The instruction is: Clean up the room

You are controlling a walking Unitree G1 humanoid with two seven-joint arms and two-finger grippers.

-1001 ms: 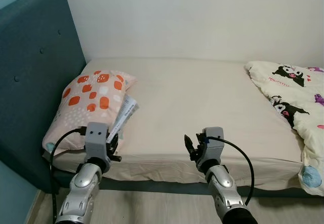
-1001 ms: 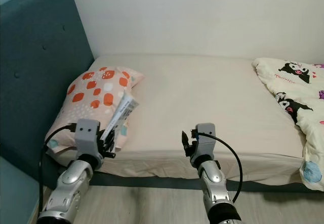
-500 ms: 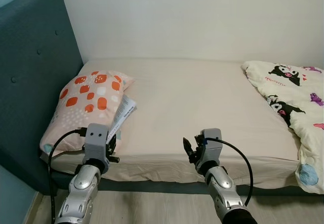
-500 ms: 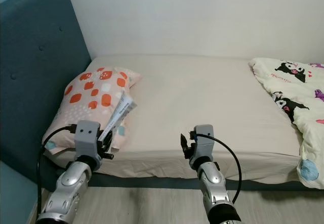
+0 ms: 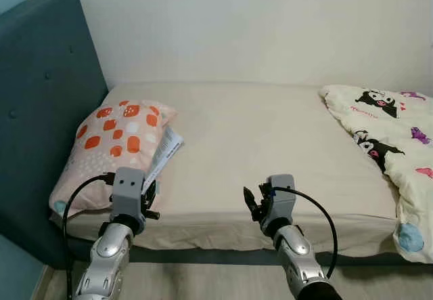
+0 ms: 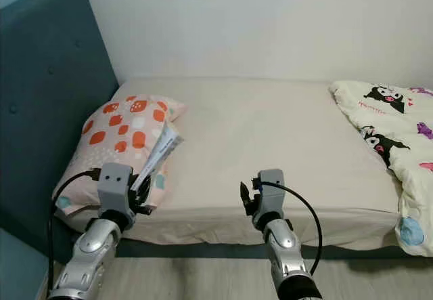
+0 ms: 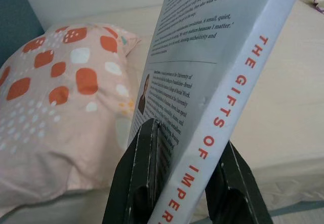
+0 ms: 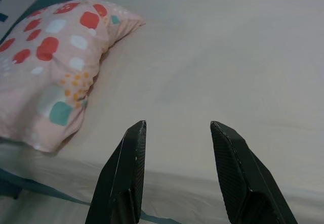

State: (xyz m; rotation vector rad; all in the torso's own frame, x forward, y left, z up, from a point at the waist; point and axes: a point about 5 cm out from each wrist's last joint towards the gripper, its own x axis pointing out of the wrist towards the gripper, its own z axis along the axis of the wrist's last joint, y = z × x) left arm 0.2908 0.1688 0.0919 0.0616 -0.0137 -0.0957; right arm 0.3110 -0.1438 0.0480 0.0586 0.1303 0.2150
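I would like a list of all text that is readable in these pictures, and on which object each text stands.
"THE GIFTS OF IMPER": orange capitals along the spine of the pale grey paperback book held between the left gripper's black fingers; the title is cut off at the picture's edge.
"matters because I matter": part of the back-cover paragraph; the rest is too small to read.
Cartoon-print cream quilt: small lettering, too blurred to read.

This is a bedroom in a home: a bed (image 5: 270, 144) with a beige sheet stands against a white wall, with a teal padded headboard (image 5: 40, 110), a spotted pillow (image 5: 111, 141) and a cartoon-print quilt (image 5: 385, 131).
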